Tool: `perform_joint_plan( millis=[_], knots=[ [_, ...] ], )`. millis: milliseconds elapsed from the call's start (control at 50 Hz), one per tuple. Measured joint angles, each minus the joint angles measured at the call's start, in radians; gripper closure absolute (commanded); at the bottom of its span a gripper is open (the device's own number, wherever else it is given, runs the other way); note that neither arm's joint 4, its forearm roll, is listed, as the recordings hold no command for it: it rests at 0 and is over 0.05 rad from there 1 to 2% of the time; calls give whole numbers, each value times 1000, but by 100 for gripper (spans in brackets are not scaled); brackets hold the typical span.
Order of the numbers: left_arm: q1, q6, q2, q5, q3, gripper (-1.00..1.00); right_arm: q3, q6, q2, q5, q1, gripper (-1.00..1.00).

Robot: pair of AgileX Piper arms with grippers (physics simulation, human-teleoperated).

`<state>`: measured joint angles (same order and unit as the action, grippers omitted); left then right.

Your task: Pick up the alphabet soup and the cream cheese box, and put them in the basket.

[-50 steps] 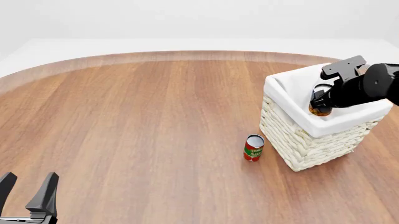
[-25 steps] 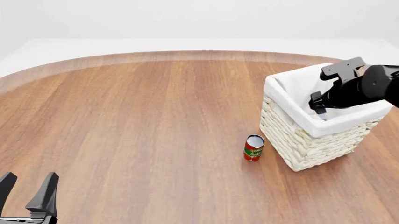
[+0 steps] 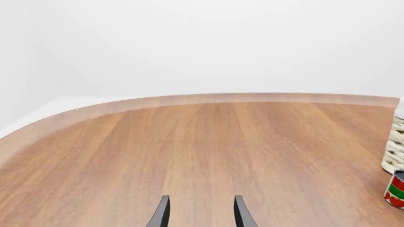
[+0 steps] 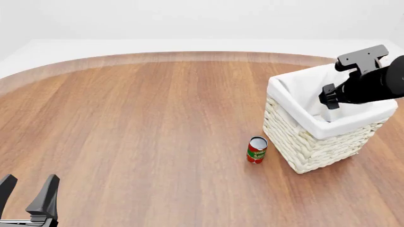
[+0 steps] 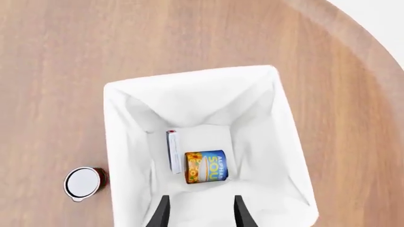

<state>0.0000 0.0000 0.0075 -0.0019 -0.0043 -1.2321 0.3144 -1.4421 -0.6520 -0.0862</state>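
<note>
1. Our right gripper (image 4: pixel 328 113) hangs over the basket (image 4: pixel 296 135), pointing down into it; its fingers (image 5: pixel 162 212) stand apart with nothing between them.
2. Seen from the right wrist, the soup (image 5: pixel 205 166) lies on its side on the white liner at the basket's bottom, its blue and yellow-orange label facing up.
3. We see the box (image 5: pixel 173 151) right beside the soup, standing on edge against the liner, so only a thin pale strip of it shows; whether the two touch we cannot tell.
4. Both task items are inside the basket, and from the front view neither is visible past the liner's folded rim.
5. Our left gripper (image 4: pixel 25 194) sits low at the near left corner of the table (image 4: pixel 139 123), far from the basket, its two dark fingers (image 3: pixel 241 213) spread and holding nothing.
6. We note a red-and-green can (image 4: pixel 256 150) upright on the table just beside the basket's near left corner, apart from it; the right wrist view shows its pale lid from above, outside the basket wall.
7. Through the left wrist camera we catch only the can's edge and a sliver of wicker at the frame's border.
</note>
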Motion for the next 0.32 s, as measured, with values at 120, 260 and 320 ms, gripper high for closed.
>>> perform_joint_plan(
  millis=[120,260,320],
  knots=[
    [0,0,0,0,0,-100,-1,-9,41,-24,5,-100],
    [0,0,0,0,0,-100,3,-21,88,-48,13,-100],
    [0,0,0,0,0,-100,4,-28,110,-58,18,-100]
  ],
)
